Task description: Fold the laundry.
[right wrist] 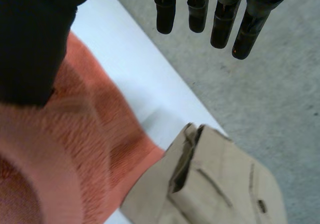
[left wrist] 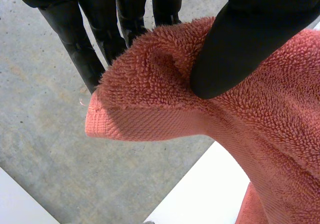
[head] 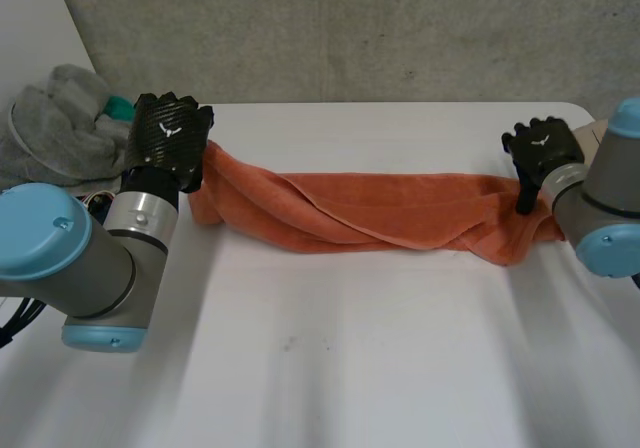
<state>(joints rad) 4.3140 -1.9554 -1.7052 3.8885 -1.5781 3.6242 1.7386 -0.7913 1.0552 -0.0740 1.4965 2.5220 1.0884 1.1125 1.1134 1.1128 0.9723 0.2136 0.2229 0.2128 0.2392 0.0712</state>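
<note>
An orange towel [head: 400,213] lies bunched in a long strip across the white table [head: 350,368], stretched between my two hands. My left hand [head: 170,133] is at its left end. In the left wrist view the thumb [left wrist: 240,39] presses a hemmed corner of the towel [left wrist: 150,99] against the fingers, lifted off the table. My right hand [head: 543,151] is at the towel's right end. In the right wrist view its fingers [right wrist: 200,9] are straight and spread away from the thumb [right wrist: 30,39], and the towel [right wrist: 75,149] lies loose under the thumb.
A pile of grey laundry [head: 60,118] with a teal piece sits at the table's back left, beside my left arm. A beige garment [right wrist: 215,184] lies at the table's right edge, just past the towel's end. A concrete wall lies beyond the far edge.
</note>
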